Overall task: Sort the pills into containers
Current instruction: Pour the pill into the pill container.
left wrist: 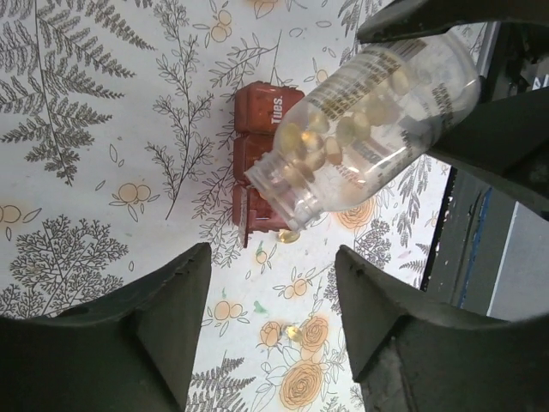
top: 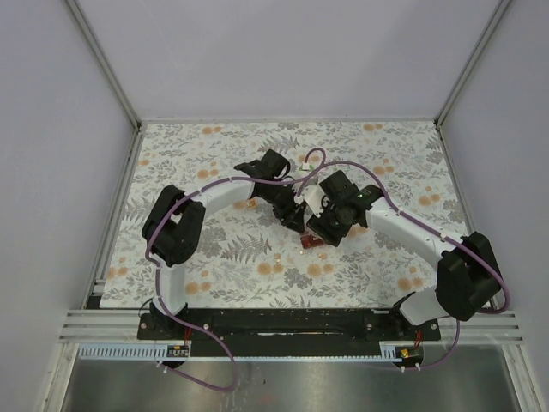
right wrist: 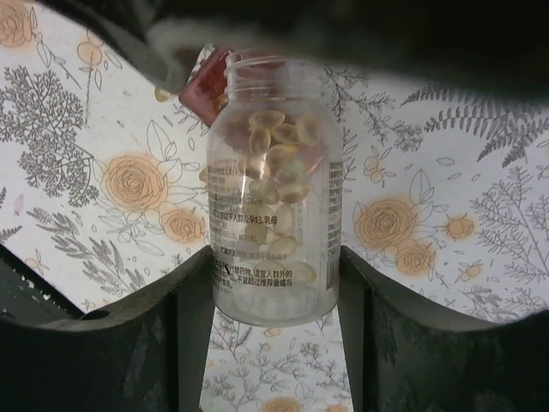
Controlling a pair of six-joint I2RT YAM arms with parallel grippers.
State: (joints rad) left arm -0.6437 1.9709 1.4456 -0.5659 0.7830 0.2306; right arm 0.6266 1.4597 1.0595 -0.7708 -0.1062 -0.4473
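Observation:
A clear pill bottle (left wrist: 377,112) full of pale-yellow pills (right wrist: 274,163) hangs tilted, its open mouth down over the dark-red pill box (left wrist: 257,159). My right gripper (right wrist: 274,257) is shut on the bottle's base, a finger on each side. One pill (left wrist: 288,236) sits at the bottle's mouth by the box's near end. Another loose pill (left wrist: 293,331) lies on the cloth. My left gripper (left wrist: 273,257) is open just short of the box, with the loose pill on the cloth between its fingers. From above, both grippers (top: 296,215) (top: 330,225) meet over the box (top: 310,243).
A floral cloth (top: 223,257) covers the table. White walls with metal posts enclose it on three sides. A black rail (top: 292,322) carrying both arm bases runs along the near edge. The right arm's dark body (left wrist: 489,215) fills the right side of the left wrist view.

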